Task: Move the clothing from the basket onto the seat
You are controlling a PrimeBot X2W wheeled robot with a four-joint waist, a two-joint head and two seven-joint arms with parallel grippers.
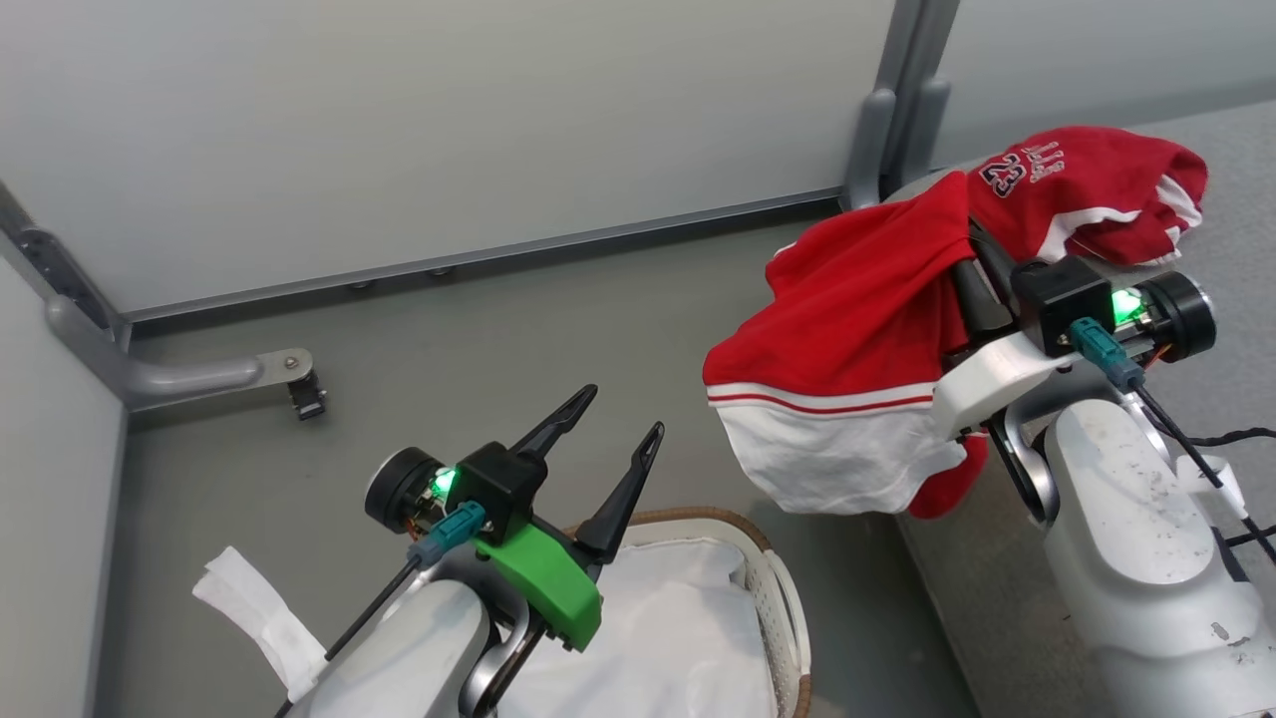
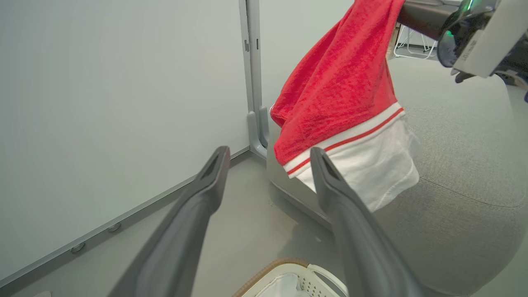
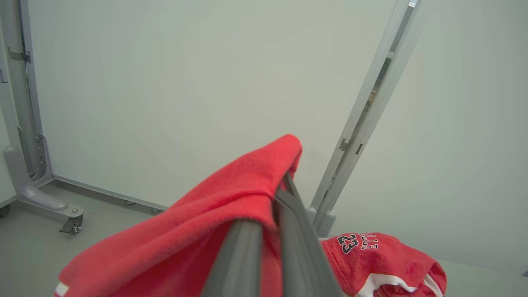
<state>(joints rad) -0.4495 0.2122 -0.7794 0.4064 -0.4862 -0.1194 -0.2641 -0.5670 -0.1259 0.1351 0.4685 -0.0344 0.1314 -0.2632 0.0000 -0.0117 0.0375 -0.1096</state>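
Status: grips red-and-white clothing (image 1: 847,319) in clamped right pincer (image 3: 284,187) at two o'clock by seat (image 1: 1236,140) edge, holds left pincer (image 1: 622,410) spread wide, empty, over basket (image 1: 733,524) at six; looks soft, light, limp, best pinched at a bunched fold.

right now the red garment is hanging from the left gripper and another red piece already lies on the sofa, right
Wrong arm. The red garment hangs from the right gripper, shut on it, as the right wrist view shows. Another red piece does lie on the sofa.
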